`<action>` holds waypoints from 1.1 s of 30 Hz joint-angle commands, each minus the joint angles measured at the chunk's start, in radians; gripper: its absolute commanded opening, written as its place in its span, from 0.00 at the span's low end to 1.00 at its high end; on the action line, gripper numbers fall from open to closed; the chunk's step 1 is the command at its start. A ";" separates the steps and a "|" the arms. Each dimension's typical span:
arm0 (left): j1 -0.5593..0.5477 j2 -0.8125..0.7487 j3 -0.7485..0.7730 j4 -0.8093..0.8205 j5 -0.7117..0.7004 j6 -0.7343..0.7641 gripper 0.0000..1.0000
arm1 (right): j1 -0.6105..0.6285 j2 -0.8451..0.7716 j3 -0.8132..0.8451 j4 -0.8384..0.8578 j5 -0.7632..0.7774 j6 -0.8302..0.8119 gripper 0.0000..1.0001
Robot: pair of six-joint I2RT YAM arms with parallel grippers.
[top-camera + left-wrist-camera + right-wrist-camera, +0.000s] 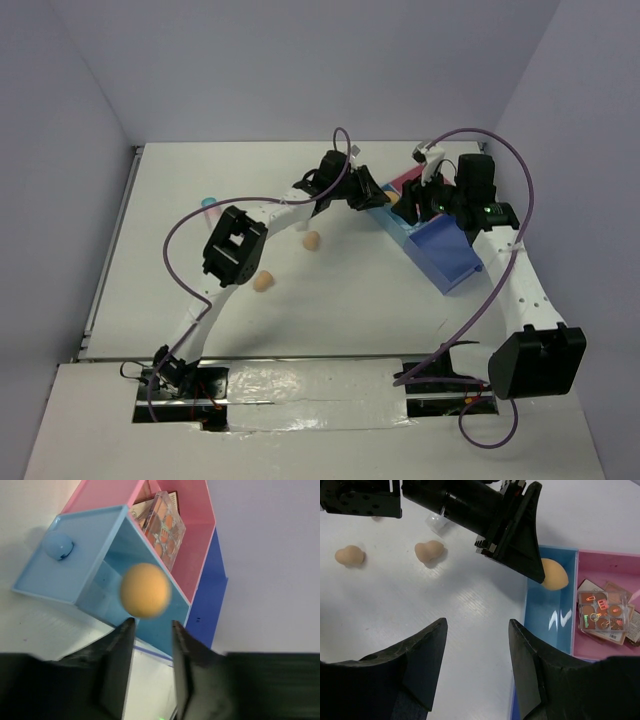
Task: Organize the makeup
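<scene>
Left claw (152, 623) spread, peach sponge (145, 590) just off its tips over light-blue compartment (85, 555); probably light, squashy, non-slip, so pinch gently across its fat middle; right claw (477, 625) spread, empty.

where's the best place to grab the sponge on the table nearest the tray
Take the sponge across its short width near the middle, coming straight down from above. It lies on its side on the table, rounded, with bare surface on either side to close into.
</scene>
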 commanded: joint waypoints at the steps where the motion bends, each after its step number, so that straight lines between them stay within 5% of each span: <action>1: -0.007 0.000 0.042 -0.001 -0.017 -0.016 0.50 | -0.008 -0.028 -0.015 0.039 -0.012 0.005 0.60; 11: -0.005 -0.026 0.045 -0.006 -0.013 -0.019 0.52 | -0.008 -0.030 -0.013 0.029 -0.027 -0.003 0.61; 17: 0.026 -0.176 0.000 -0.078 -0.049 0.123 0.12 | -0.008 -0.005 0.017 -0.073 -0.189 -0.110 0.62; 20: 0.056 -0.320 -0.118 -0.153 -0.097 0.253 0.00 | 0.008 0.030 0.054 -0.139 -0.239 -0.159 0.57; 27: 0.186 -0.783 -0.611 -0.204 -0.216 0.415 0.00 | 0.211 0.120 0.109 -0.176 -0.097 -0.180 0.48; 30: 0.240 -0.974 -0.785 -0.268 -0.315 0.456 0.18 | 0.333 0.208 0.148 -0.152 0.029 -0.099 0.47; 33: 0.271 -1.145 -0.920 -0.323 -0.398 0.473 0.57 | 0.426 0.341 0.224 -0.159 0.147 0.035 0.44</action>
